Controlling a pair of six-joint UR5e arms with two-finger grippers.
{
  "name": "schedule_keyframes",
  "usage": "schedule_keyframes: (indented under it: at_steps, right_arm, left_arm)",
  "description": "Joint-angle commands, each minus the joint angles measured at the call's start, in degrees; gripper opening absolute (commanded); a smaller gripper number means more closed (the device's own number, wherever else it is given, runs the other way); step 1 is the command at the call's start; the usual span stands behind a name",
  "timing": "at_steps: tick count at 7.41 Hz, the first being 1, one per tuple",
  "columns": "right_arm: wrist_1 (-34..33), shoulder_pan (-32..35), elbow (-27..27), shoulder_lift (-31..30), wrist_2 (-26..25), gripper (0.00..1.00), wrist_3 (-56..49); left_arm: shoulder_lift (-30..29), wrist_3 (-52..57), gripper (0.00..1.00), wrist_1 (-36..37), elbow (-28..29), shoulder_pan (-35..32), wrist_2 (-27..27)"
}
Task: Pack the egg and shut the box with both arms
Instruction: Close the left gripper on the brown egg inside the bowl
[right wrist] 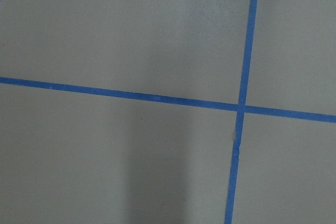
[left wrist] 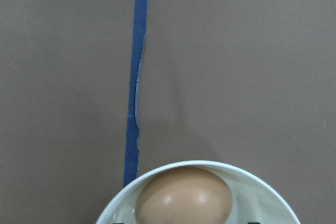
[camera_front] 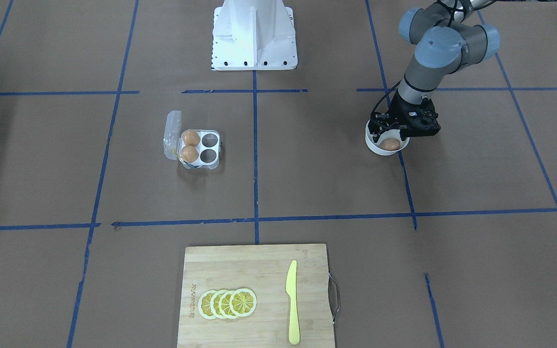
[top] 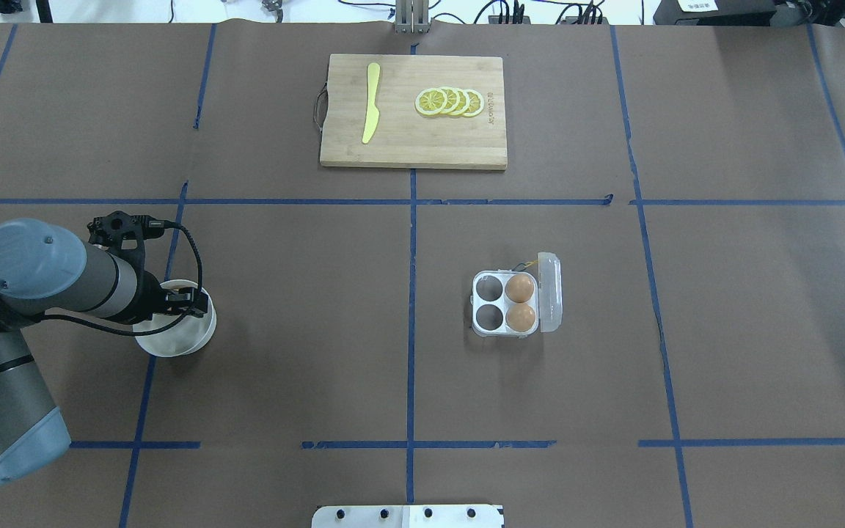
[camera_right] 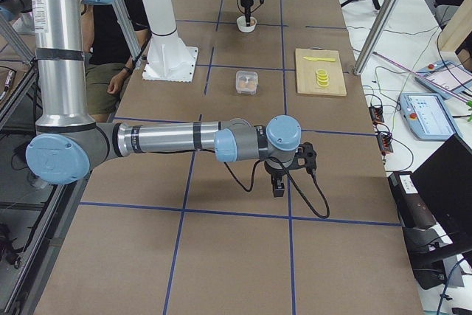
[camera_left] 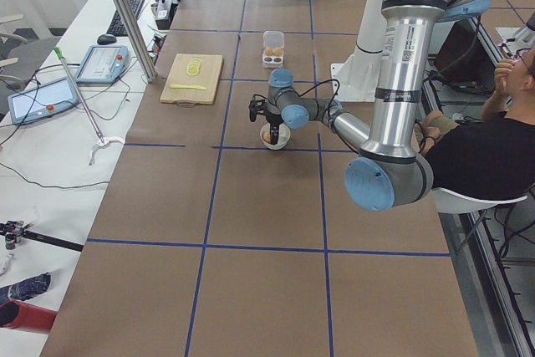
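Observation:
The egg [camera_front: 389, 143] is orange-brown and lies in a round white bowl [camera_front: 374, 146]; it fills the bottom of the left wrist view [left wrist: 184, 196]. My left gripper [camera_front: 388, 135] hangs right over the bowl, open, its fingers astride the egg without holding it. The box [camera_front: 199, 147] sits open mid-table with its clear lid [camera_front: 172, 134] folded back. Two brown eggs [camera_front: 190, 145] fill the cells on the lid side, and the other two cells are empty. My right gripper [camera_right: 278, 182] shows only in the exterior right view, high over bare table; I cannot tell if it is open.
A bamboo cutting board [camera_front: 259, 270] on the operators' side carries lemon slices [camera_front: 227, 303] and a yellow knife [camera_front: 292, 302]. The white pedestal [camera_front: 254, 34] stands at the robot's edge. Blue tape lines grid the brown table.

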Motion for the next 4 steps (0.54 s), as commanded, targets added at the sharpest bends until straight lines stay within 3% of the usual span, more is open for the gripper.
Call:
schedule_keyframes:
  at_steps: [1, 4]
  right_arm:
    - [0.0, 0.0, 0.03, 0.01, 0.12, 1.0, 0.0]
    - [0.0, 0.0, 0.2, -0.08, 1.35, 1.0, 0.0]
  left_arm:
    - [-0.48, 0.0, 0.82, 0.02, 0.76, 0.06, 0.0]
    - [-0.57, 0.0, 0.72, 0.02, 0.76, 0.06, -0.09]
